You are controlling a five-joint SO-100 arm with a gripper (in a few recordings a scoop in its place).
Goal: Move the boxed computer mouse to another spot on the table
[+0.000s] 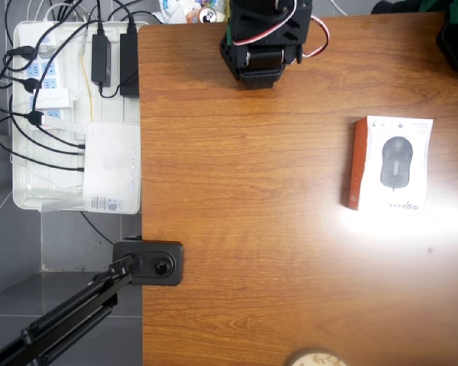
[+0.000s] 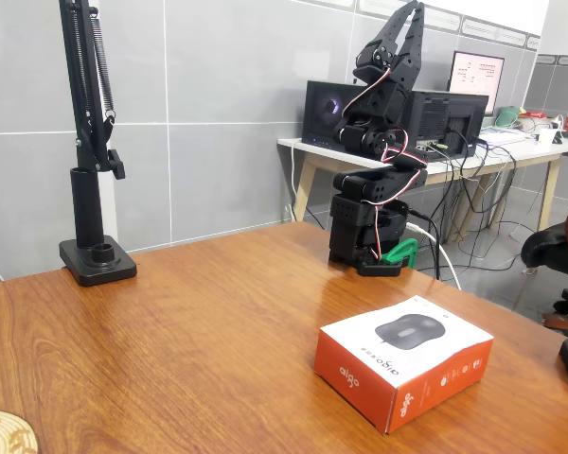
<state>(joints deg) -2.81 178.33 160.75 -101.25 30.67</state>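
The boxed computer mouse (image 1: 389, 164) lies flat on the right side of the table (image 1: 252, 229) in the overhead view, its orange-red side facing left. In the fixed view the box (image 2: 403, 357) sits near the front right, about a box length in front of the arm's base (image 2: 367, 232). The black arm (image 1: 263, 38) stands folded at the table's far edge. Its gripper (image 2: 409, 24) points straight up, high above the base and well clear of the box. The fingers meet at the tip with nothing between them.
A white tray (image 1: 30, 194) of cables, power strips and a plain white router box (image 1: 113, 164) sits off the table's left edge. A black camera stand (image 2: 95, 255) is clamped at that edge. A round wooden disc (image 1: 317, 358) lies at the near edge.
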